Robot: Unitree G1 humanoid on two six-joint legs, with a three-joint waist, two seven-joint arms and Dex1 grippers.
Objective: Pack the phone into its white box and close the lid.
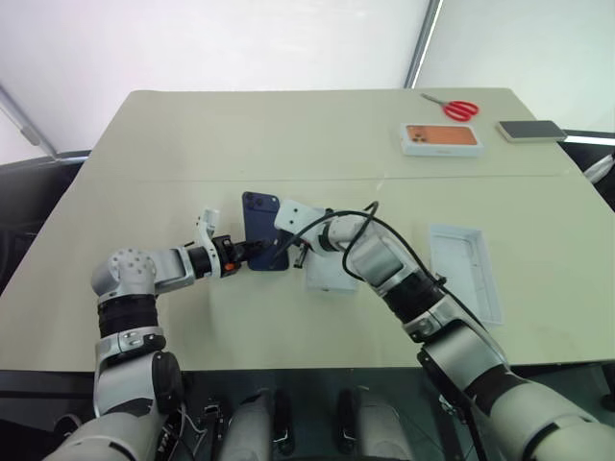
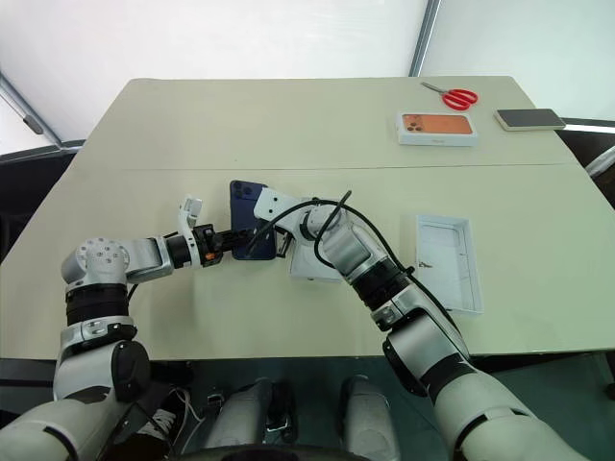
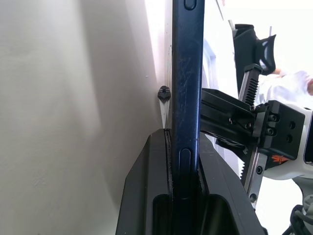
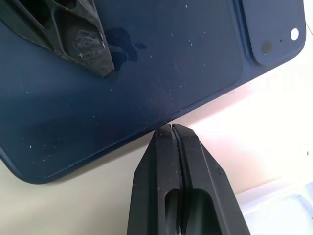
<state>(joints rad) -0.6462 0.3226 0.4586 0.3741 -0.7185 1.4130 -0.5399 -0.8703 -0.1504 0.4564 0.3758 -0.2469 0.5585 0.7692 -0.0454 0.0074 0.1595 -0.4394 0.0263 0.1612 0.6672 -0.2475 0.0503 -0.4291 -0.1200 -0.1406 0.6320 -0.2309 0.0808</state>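
Note:
The dark navy phone (image 1: 259, 213) faces back up at the table's middle, its camera bump at the far left corner. My left gripper (image 1: 258, 252) is shut on its left long edge; the left wrist view shows the phone's edge (image 3: 188, 73) pinched between the two fingers. My right gripper (image 4: 172, 128) is shut with nothing in it, its tips at the phone's right long edge (image 4: 161, 63). The white box (image 1: 327, 277) lies just right of the phone, mostly hidden under my right wrist. The lid (image 1: 468, 271) lies further right, white inside facing up.
At the far right of the table (image 1: 192, 134) lie a white box with an orange phone picture (image 1: 440, 139), red-handled scissors (image 1: 459, 109) and a grey phone (image 1: 530, 130). A seam crosses the tabletop beyond the navy phone.

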